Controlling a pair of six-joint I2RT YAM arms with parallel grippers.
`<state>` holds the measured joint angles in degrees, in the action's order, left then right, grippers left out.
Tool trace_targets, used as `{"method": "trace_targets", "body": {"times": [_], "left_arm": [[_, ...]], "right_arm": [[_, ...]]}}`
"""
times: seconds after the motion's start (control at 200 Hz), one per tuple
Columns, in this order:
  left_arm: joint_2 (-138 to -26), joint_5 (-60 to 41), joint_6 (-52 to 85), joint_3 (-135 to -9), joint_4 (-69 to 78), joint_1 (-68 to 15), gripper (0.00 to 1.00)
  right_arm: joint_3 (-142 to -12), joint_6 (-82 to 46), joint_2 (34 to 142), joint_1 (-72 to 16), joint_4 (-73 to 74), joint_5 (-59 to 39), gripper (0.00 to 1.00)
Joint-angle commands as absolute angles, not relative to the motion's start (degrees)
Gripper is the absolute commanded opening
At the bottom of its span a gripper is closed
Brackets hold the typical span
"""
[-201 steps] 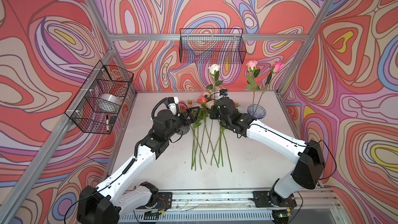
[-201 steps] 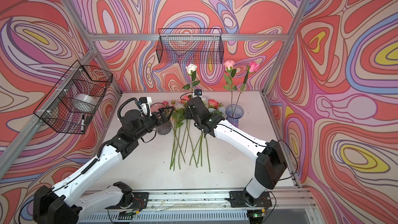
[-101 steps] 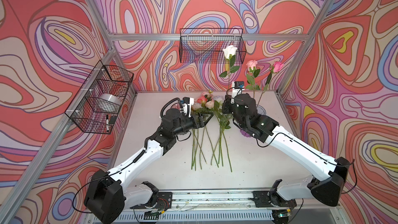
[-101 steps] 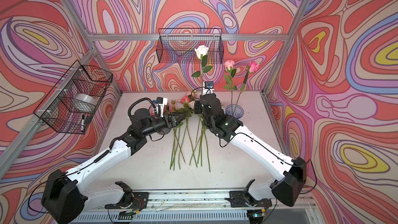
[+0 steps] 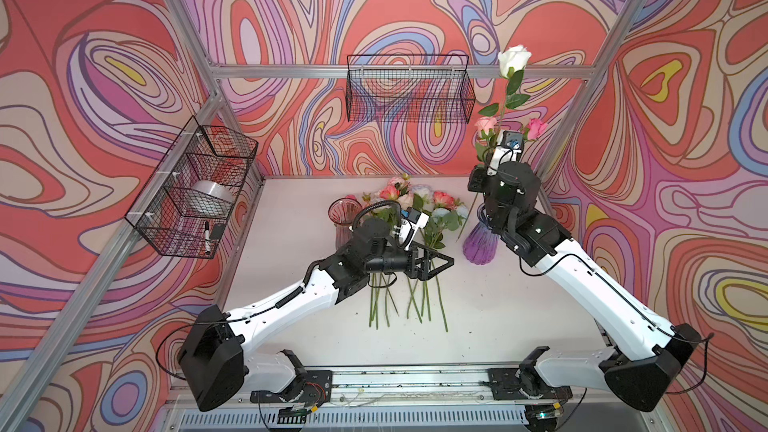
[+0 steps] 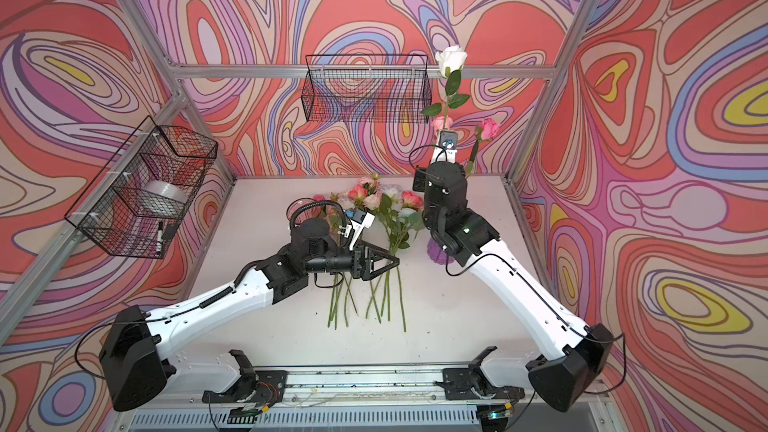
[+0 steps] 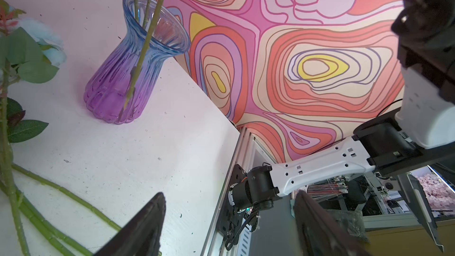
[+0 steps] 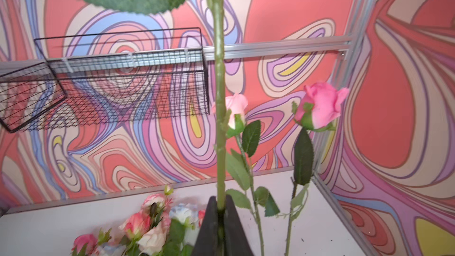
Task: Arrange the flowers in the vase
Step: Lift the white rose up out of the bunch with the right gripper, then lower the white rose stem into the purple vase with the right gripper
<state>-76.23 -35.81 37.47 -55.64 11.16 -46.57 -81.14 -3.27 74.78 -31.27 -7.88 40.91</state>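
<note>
**White rose [image 5: 514, 61] held upright over the purple vase [image 5: 478, 249]**

Only the right wrist view shows the right gripper [image 8: 220, 203] pinched tight on its stem. The left wrist view shows the left gripper [image 7: 230, 193] spread wide and empty, and the stem's tip perhaps outside the glass. Two pink roses [image 8: 320, 105] stand inside. One pink vase [image 5: 343, 211] adjoins the loose roses [image 5: 415, 201].

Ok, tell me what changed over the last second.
The right gripper, shut on the stem of the white rose, carried it up and right from over the pile to the purple vase; whether the stem end is inside is unclear. The left gripper, open and empty, swung right from beside the pink vase to over the pile's stems. The pile, both vases and the two pink roses stayed put.
</note>
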Motion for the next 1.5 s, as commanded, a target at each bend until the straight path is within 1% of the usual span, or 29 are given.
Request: {"method": "trace_targets", "body": {"times": [0.0,0.215,0.361,0.701,0.856,1.051,1.227,1.327,1.492], "left_arm": [[-75.2,-36.2,35.3,-57.3,10.0,-46.9,0.83],[-74.3,-35.6,34.8,-57.1,10.0,-46.9,0.83],[-74.0,-35.8,35.4,-56.8,10.6,-46.9,0.84],[-74.2,-35.6,35.7,-56.7,10.8,-46.9,0.85],[-74.4,-35.4,35.7,-56.7,10.7,-46.9,0.85],[-74.6,-35.3,35.6,-56.8,10.4,-46.9,0.85],[-75.0,-35.8,35.7,-57.0,10.5,-46.9,0.85],[-75.1,-35.6,35.5,-57.0,10.3,-46.9,0.85],[-74.6,-34.8,34.8,-57.0,9.5,-46.9,0.86]], "right_arm": [[-84.7,-0.2,75.1,-28.7,-3.5,43.2,0.01],[-87.6,2.5,75.5,-25.4,-3.1,44.0,0.01],[-87.0,3.3,75.1,-23.7,-3.0,44.7,0.01],[-81.7,5.1,74.2,-20.6,-4.0,45.6,0.02],[-77.6,4.2,73.8,-20.4,-4.1,44.9,0.02],[-72.6,0.1,71.4,-20.4,-5.9,42.2,0.04],[-71.1,-1.1,70.7,-20.3,-7.8,41.1,0.04],[-71.0,-2.6,70.9,-20.3,-10.0,40.3,0.07],[-70.8,-6.5,70.1,-20.4,-13.9,37.5,0.17]]}}
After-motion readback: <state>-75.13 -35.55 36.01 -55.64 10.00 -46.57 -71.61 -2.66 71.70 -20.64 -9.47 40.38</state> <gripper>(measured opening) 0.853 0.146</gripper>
